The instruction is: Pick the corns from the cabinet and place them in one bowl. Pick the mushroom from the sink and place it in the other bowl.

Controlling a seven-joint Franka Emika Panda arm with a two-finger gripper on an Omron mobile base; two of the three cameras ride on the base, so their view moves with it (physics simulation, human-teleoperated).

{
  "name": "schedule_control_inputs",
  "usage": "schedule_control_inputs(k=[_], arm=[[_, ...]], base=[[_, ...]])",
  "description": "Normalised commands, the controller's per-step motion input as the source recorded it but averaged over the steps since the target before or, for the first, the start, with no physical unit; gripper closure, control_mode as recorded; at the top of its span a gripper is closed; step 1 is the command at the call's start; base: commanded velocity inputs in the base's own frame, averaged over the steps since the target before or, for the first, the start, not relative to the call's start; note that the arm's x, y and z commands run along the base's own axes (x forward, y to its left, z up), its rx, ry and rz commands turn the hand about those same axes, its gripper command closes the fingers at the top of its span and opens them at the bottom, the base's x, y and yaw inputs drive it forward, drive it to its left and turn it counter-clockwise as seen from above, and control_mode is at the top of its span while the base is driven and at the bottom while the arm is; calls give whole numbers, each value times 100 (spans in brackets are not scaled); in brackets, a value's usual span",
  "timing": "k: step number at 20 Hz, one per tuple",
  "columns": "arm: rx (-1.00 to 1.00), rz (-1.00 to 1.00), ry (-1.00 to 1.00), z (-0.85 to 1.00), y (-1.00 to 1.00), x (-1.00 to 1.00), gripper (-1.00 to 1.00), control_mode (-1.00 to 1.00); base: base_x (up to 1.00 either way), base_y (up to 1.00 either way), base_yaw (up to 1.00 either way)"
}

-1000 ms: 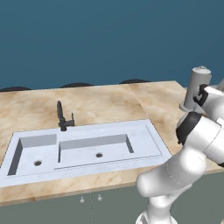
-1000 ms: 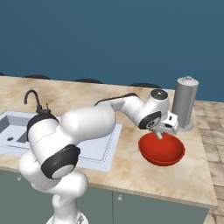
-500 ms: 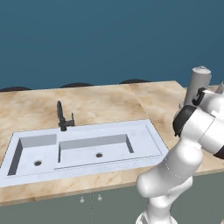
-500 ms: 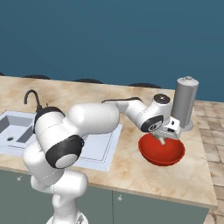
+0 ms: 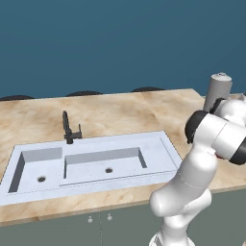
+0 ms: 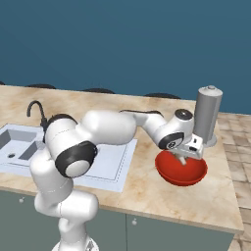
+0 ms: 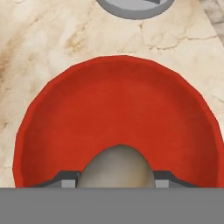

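left base: I look over sink (image 5: 91, 168) | right base: toward red bowl (image 6: 180, 170) | hand: close above red bowl

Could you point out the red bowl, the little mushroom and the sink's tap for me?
red bowl (image 6: 171, 172): right base view, on its near outer wall.
mushroom (image 7: 117, 168): hand view, on its rounded beige top, between the fingertips.
tap (image 5: 67, 129): left base view, on its upright black stem.

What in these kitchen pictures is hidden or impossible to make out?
- Mushroom, hand view: its lower part is cut off at the bottom edge.
- Tool, right base view: its fingers and the mushroom are too small to tell apart over the red bowl.
- Grey canister, left base view: its lower half sits behind the arm.
- Sink, right base view: largely hidden behind the arm.
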Motion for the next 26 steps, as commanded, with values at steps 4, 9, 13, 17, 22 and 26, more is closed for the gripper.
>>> schedule_control_inputs(k=[4, 9, 13, 17, 22, 26], arm=[[1, 0, 0, -19, -9, 0, 100, -100], [0, 0, 3, -19, -5, 3, 100, -100], [0, 0, 3, -17, -1, 5, 100, -100], [1, 0, 2, -17, -1, 4, 100, -100], [2, 0, 3, -19, -1, 1, 100, -100], [2, 0, 2, -18, -1, 3, 100, -100]], base=[[0, 0, 0], [0, 0, 0], [0, 0, 0], [0, 0, 0], [0, 0, 0], [0, 0, 0]])
